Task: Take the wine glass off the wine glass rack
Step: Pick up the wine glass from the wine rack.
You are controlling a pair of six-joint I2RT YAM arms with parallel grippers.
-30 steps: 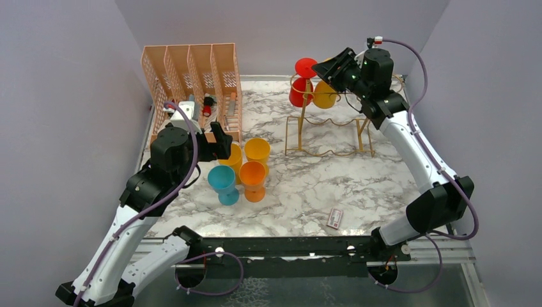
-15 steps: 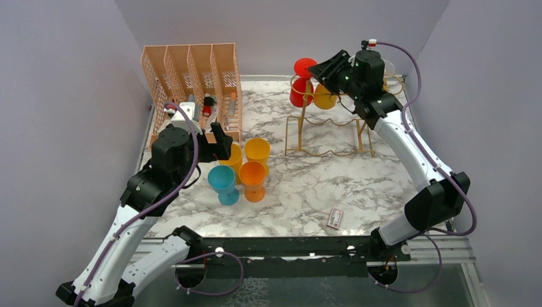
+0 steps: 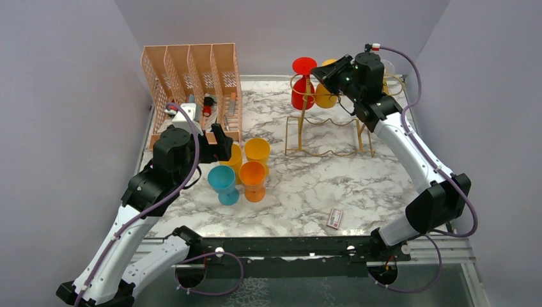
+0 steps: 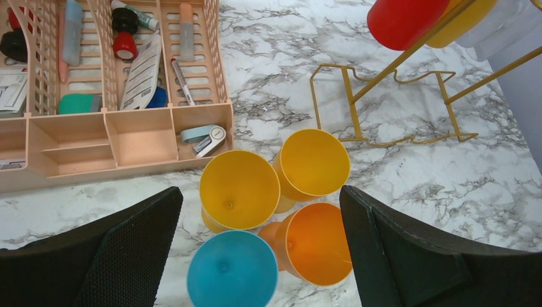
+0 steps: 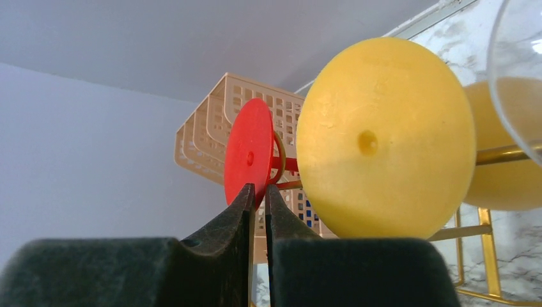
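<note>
At left, the left gripper (image 4: 259, 195) hangs with its fingers spread wide above four standing goblets (image 4: 238, 190), which are grouped just in front of the peach organiser (image 4: 128, 137). Right of centre stands the wine glass rack (image 5: 489, 256). A red wine glass (image 5: 249, 150) and a yellow wine glass (image 5: 383, 137) hang from it, feet uppermost. At right, we see the right gripper (image 5: 257, 190) with its fingers nearly together at the lower rim of the red foot; we cannot tell whether they pinch it.
</note>
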